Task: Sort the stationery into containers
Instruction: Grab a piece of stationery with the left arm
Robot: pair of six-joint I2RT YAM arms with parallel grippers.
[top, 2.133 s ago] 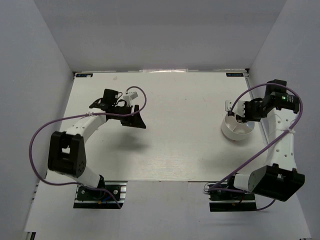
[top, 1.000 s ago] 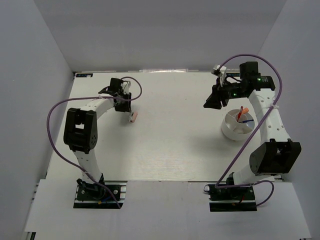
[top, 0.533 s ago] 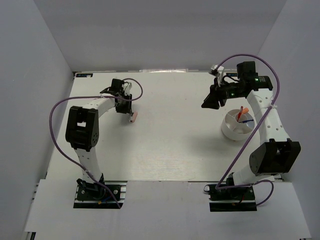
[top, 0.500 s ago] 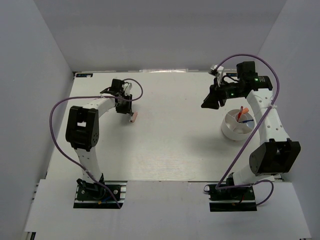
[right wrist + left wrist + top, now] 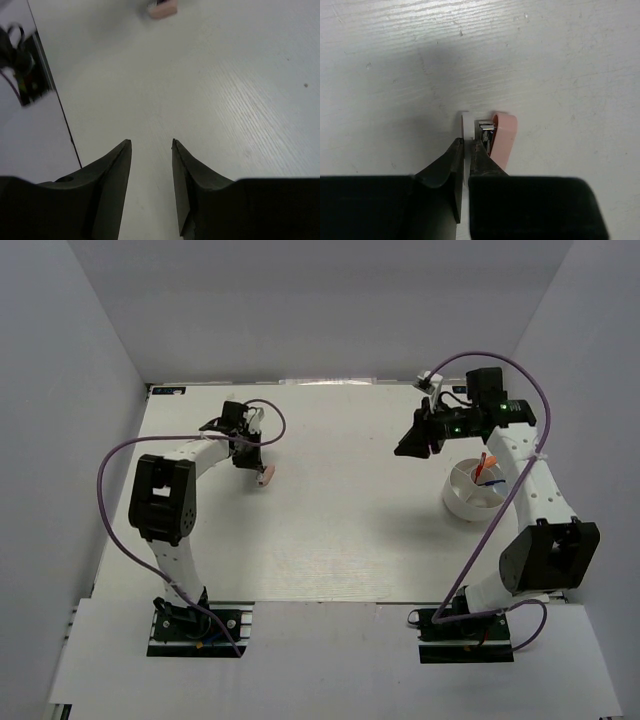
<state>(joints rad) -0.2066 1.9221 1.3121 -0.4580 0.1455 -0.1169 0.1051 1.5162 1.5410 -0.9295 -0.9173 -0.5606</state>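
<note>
- The left fingers look clenched on the white side of the pinkish-white item, which lies on the counter far left of the bowl. Its long axis runs straight ahead of them.
- The right fingers are released and empty, hovering just left of the bowl, and may crowd the carry.

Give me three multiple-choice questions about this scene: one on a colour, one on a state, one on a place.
1. What colour is the bowl? A blue, B white, C black.
2. How is the right gripper? A open and empty, B shut on something, C shut and empty.
3. Where is the pink item? A in the bowl, B on the table at the left gripper, C in the right gripper.
B: its wall is white. A: a wide gap shows, with nothing in it. B: the left wrist view shows it there.
</note>
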